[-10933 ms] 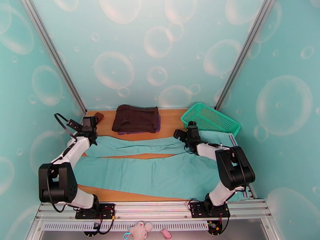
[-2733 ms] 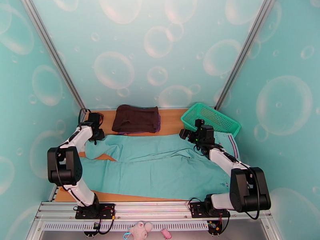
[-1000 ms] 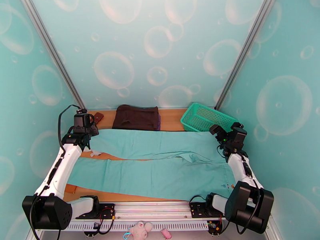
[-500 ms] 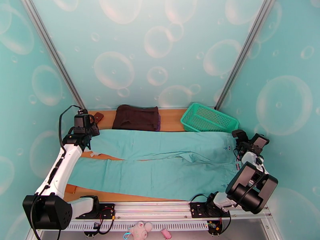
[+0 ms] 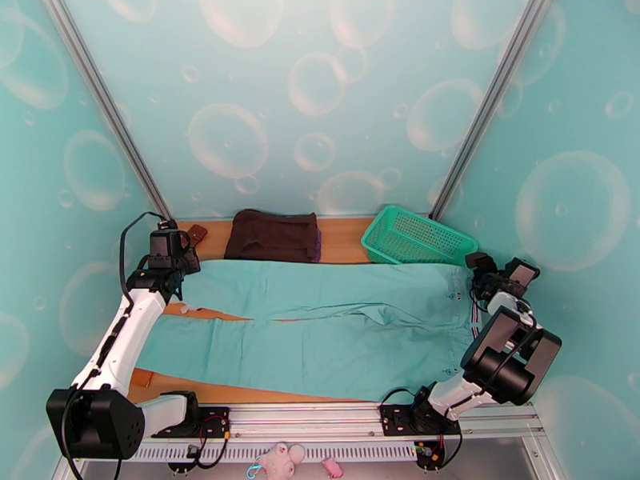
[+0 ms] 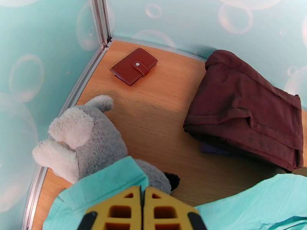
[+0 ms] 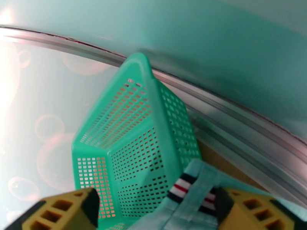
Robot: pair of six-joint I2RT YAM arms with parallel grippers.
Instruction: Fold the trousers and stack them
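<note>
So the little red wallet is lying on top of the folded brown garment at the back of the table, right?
No. The red wallet lies on the bare wooden table, apart from the folded brown garment and left of it; the left wrist view shows this.

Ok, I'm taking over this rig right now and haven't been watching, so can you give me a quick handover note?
Left jaws: shut on the trousers at the far leg's hem, at the table's far left, where the cloth lies over a plush toy.
Right jaws: open, one on each side of the striped waistband, beside the green basket; no grip yet.
Trousers: spread flat, legs to the left, waist to the right; a dark brown folded garment lies behind them.
Done: laid out.
Left: grip the waistband, fold, stack.
</note>
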